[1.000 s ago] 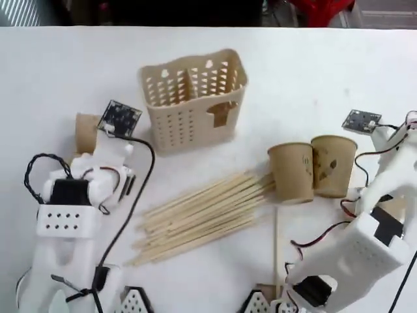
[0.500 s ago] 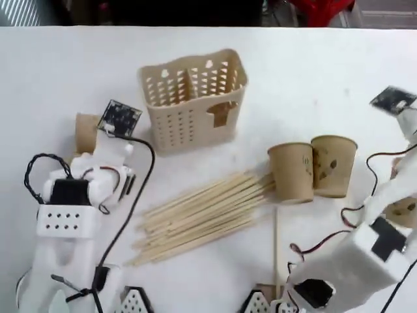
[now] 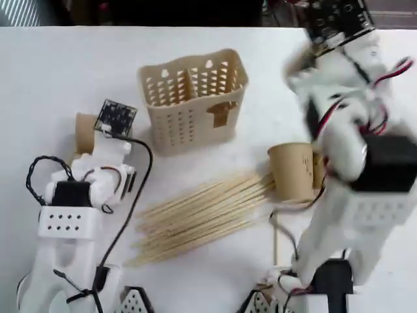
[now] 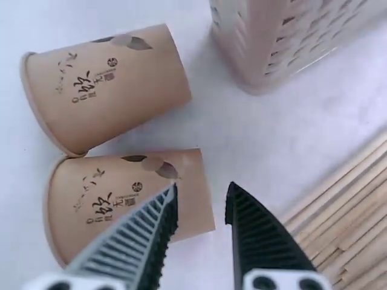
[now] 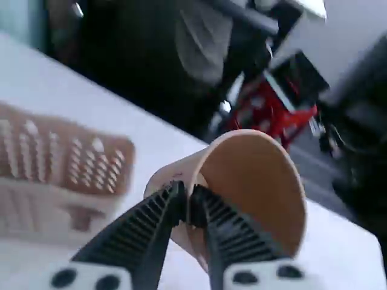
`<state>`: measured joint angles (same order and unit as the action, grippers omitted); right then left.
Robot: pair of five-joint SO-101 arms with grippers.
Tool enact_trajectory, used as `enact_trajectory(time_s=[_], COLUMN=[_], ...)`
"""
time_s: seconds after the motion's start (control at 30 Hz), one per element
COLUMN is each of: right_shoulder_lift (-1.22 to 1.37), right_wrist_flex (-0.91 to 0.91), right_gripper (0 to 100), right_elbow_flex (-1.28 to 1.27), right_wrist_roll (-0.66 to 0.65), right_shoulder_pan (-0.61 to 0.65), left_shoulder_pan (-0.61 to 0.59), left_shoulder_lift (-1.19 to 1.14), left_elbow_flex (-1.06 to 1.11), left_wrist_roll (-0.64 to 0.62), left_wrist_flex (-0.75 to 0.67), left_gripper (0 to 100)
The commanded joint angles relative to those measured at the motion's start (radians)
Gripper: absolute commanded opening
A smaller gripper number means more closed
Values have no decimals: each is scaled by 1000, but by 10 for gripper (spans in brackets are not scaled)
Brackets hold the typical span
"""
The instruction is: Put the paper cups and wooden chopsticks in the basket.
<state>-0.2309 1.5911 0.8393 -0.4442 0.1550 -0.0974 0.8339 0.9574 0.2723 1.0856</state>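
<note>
Above the table [image 3: 52,59], right gripper [image 5: 187,199] pinches a paper cup [image 5: 260,181] rim; left gripper [image 4: 202,196] ajar

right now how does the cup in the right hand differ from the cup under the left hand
The held paper cup is up in the air, rim pinched in the shut right hand; the lying paper cup rests sideways on the table under the open left hand. The held one shows its open mouth, the lying one its printed side. Both are brown paper.

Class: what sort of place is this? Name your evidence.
Probably a robotics lab bench: a white table with two wired robot arms, and a basket and chopsticks laid out as props.
</note>
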Motion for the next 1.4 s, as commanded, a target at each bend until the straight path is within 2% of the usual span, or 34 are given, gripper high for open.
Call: enact_trajectory(time_s=[0.0, 0.1, 0.3, 0.6, 0.87, 1.1, 1.37], right_shoulder_lift=[21, 110, 248, 335, 398, 410, 308], right_wrist_flex=[-168, -240, -329, -234, -205, -203, -91], right_gripper=[18, 18, 18, 18, 23, 204, 231], right_elbow_flex=[21, -38, -106, -114, -114, -104, -107], right_wrist_roll=[114, 120, 114, 57, -68, -72, -72], right_shoulder_pan=[157, 205, 206, 206, 239, 271, 272], left_shoulder_pan=[-12, -33, -42, -42, -44, -45, -47], left_shoulder_lift=[25, 27, 27, 27, 25, 25, 25], left_elbow_flex=[-6, -6, -6, -8, -6, -6, -6], left_wrist_roll=[-9, -9, -9, -9, -9, -9, -11], left_wrist_flex=[-11, -15, -17, -17, -29, -29, -29], left_gripper=[147, 147, 147, 147, 147, 147, 147])
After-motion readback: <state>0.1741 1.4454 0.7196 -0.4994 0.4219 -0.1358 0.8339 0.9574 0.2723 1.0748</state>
